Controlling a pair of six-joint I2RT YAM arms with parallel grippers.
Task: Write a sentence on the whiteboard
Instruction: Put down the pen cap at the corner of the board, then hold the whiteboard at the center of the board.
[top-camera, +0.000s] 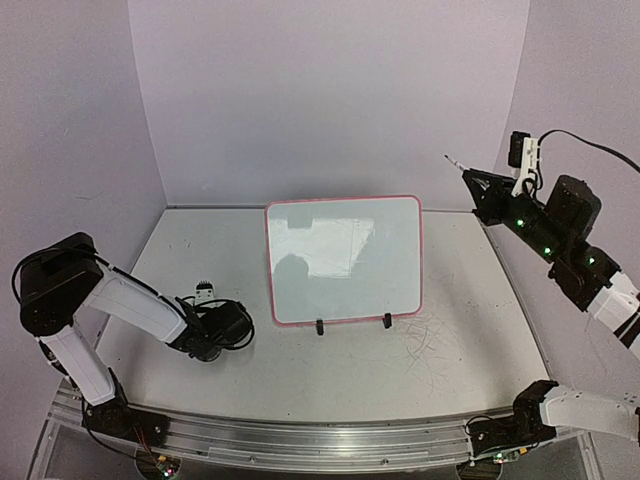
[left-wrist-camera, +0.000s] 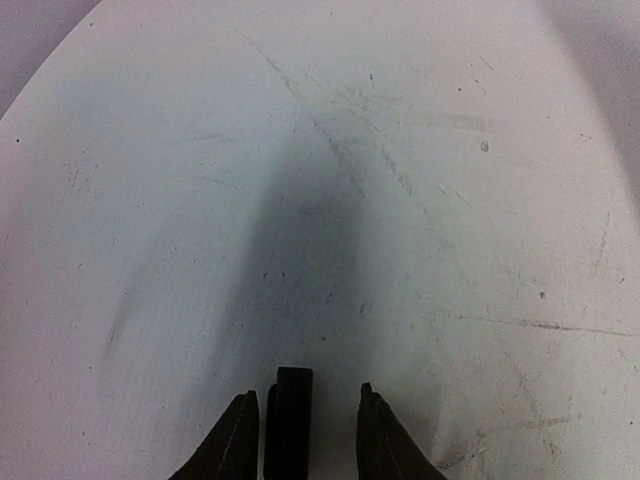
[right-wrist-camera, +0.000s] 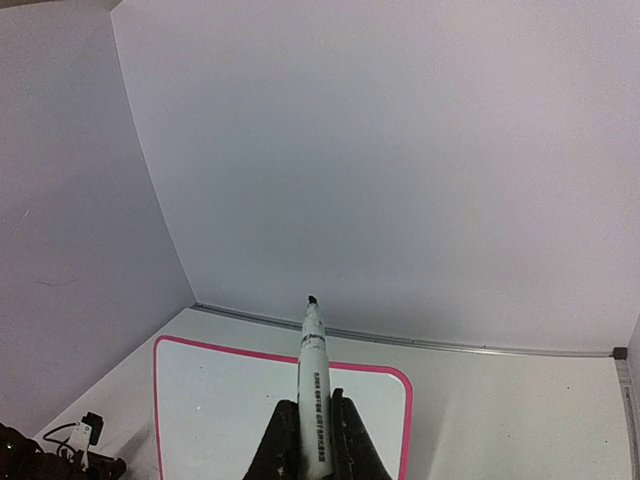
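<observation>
at the centre of the table (top-camera: 400, 385), one whiteboard (top-camera: 345, 260) stands on its long edge. it has a thin pink-red frame with rounded corners. two black clip feet carry it, one (top-camera: 320, 327) left of the middle of the lower edge and one (top-camera: 387, 321) right of it. its face is turned toward the arm bases and shows plain white with pale reflections. the right wrist view shows the same board (right-wrist-camera: 230, 400) from above and to the side.

one marker (right-wrist-camera: 313, 350), white-barrelled with black print and a dark tip, is pinched between the pressed-together fingers of the right gripper (right-wrist-camera: 314, 400). this gripper is held high at the right, well apart from the board. the marker tip (top-camera: 450, 158) points up and to the left.

the left gripper (left-wrist-camera: 306, 392) lies low on the table, left of the board and near its lower left corner. one black block (left-wrist-camera: 294, 430) sits between its two fingers, against one and apart from the other. the block is not gripped.

grey scribble marks (top-camera: 430, 340) cross the table near the right foot. pale lilac walls (top-camera: 330, 100) enclose the two arms.
</observation>
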